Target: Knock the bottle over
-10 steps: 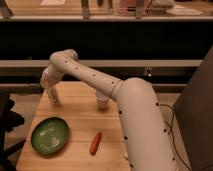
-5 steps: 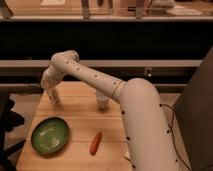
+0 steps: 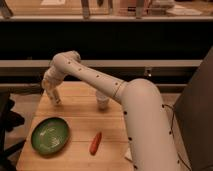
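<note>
Lying front left on the wooden table [image 3: 80, 112]: a green bowl [image 3: 50, 134]. Hanging just above the far left part of the tabletop: the gripper [image 3: 53, 96], jaw opening impossible to tell. Lying toward the front, right of the bowl: a carrot [image 3: 95, 142]. Standing mid-table, partly hidden under the white arm [image 3: 135, 112]: the bottle [image 3: 102, 102], upright.

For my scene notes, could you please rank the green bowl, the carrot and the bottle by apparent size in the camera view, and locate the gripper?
1. green bowl
2. carrot
3. bottle, partly hidden by the arm, so unsure against the carrot.
The gripper is at the table's far left.
</note>
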`<state>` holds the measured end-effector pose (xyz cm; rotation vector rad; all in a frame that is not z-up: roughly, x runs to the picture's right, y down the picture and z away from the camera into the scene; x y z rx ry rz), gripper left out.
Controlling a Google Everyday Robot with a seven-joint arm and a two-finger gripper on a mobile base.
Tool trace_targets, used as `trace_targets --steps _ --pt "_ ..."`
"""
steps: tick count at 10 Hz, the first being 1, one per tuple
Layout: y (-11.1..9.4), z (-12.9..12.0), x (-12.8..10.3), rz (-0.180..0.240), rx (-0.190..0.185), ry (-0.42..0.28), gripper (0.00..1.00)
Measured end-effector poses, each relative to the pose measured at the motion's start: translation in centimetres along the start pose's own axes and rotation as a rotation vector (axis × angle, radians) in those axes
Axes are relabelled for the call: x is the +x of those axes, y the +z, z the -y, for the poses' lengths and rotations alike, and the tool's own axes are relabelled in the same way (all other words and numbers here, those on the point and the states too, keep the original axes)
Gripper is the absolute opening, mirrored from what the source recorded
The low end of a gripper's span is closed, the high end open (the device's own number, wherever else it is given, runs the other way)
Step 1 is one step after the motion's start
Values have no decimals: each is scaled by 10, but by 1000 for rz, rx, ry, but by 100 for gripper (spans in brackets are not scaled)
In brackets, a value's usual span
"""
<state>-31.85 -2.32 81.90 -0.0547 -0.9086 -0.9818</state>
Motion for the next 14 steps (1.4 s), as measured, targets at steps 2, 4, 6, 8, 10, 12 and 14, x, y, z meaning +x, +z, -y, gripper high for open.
trace_targets --steps 2,4,6,8,10,12,14 --pt "2 5 3 7 -20 0 0" --pt "0 4 16 11 -40 -1 0" --pt "1 6 23 14 -54 -10 0" --pt "2 7 35 1 -63 -18 0" --pt "0 6 44 -19 -54 -14 0" --pt "-1 5 35 -1 -57 -23 0" --pt "-5 1 21 0 -58 -19 0"
